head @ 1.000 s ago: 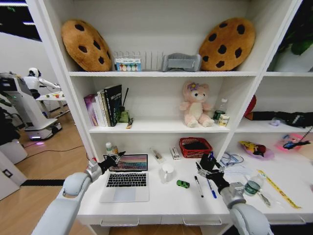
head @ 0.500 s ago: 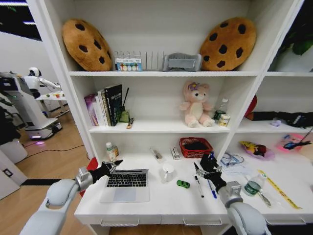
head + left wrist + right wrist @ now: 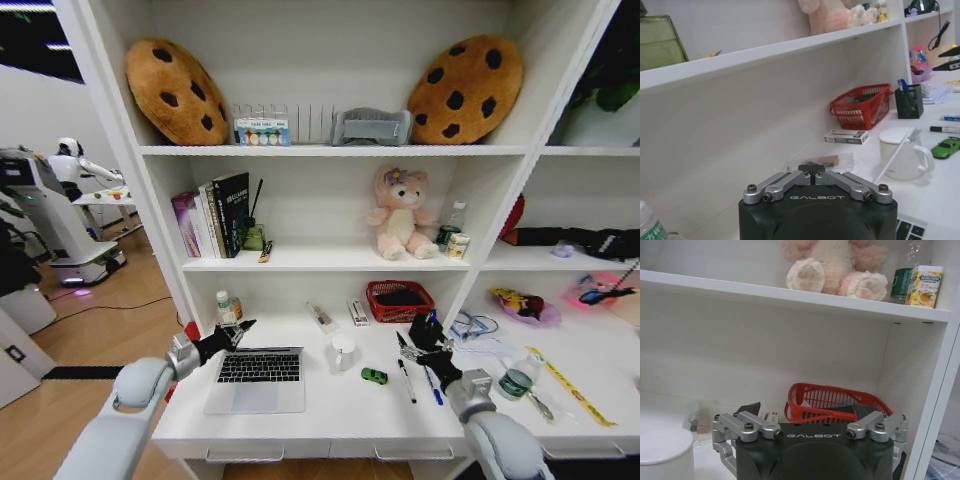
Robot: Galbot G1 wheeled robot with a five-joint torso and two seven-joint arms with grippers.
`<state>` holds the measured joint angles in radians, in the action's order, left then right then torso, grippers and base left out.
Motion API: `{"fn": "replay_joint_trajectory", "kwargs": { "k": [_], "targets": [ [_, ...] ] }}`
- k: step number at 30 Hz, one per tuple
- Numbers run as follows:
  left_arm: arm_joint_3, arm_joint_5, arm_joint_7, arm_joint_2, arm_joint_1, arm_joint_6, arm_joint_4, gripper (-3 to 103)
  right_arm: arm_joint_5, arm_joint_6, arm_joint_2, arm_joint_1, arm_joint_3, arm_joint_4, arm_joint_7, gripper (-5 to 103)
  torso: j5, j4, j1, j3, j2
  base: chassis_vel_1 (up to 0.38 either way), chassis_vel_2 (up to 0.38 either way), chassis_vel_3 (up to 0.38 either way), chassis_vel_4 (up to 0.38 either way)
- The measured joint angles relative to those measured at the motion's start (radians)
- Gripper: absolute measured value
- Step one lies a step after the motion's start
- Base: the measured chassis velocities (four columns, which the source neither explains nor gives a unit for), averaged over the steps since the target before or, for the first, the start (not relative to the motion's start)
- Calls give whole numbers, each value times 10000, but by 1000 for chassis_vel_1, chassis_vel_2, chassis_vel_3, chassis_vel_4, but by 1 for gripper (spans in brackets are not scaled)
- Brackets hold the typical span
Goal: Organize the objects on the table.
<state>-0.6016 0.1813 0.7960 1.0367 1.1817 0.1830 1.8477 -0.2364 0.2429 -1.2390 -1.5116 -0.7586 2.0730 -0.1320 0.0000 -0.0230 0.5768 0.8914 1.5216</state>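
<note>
Your left gripper [image 3: 238, 331] hangs over the table's [image 3: 330, 405] left end, just above the back edge of the laptop [image 3: 258, 377], whose lid is tipped partway forward. Its fingers are drawn together, tips meeting, holding nothing. Your right gripper [image 3: 424, 341] hovers over the pens [image 3: 407, 380] right of centre with its fingers spread wide and empty, close to the black pen holder [image 3: 431, 330]. You have the cup [image 3: 343, 352] and green car [image 3: 374, 376] between the two grippers; the bottle [image 3: 516, 380] and ruler [image 3: 568, 385] lie farther right.
</note>
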Motion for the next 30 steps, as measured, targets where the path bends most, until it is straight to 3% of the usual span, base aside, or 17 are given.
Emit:
{"fn": "replay_joint_trajectory", "kwargs": {
  "k": [9,12,19,21,23,25,30],
  "targets": [
    [-393,-424,1391,-352,996,-482,342,0,42,-50,-88,-61,-12,11,2,100,0,1,0,-1,1,0,0,0,0],
    [-451,-546,1589,-380,1160,-590,383,0,42,-75,-85,-89,-40,32,2,100,0,1,0,-1,1,0,0,0,0],
    [-726,-799,2463,-342,1576,-1349,332,0,216,-199,-187,-228,-29,71,-10,100,1,0,-1,-1,2,0,0,0,0],
    [-748,-806,2495,-219,1533,-1600,158,0,278,-212,-221,-235,-2,78,-16,100,0,1,0,-1,2,0,0,0,0],
    [-751,-692,2141,-63,1457,-1629,54,0,307,-217,-243,-257,8,91,-17,100,-1,1,-1,-1,2,0,0,0,0],
    [-627,-203,1129,182,1243,-1488,-93,0,336,-223,-263,-334,10,122,-18,100,0,1,-1,-1,2,0,0,0,0],
    [-391,-586,936,379,852,-1522,-450,0,442,-302,-283,-463,36,129,-30,100,0,-4,0,-1,1,0,0,0,0]
  ]
}}
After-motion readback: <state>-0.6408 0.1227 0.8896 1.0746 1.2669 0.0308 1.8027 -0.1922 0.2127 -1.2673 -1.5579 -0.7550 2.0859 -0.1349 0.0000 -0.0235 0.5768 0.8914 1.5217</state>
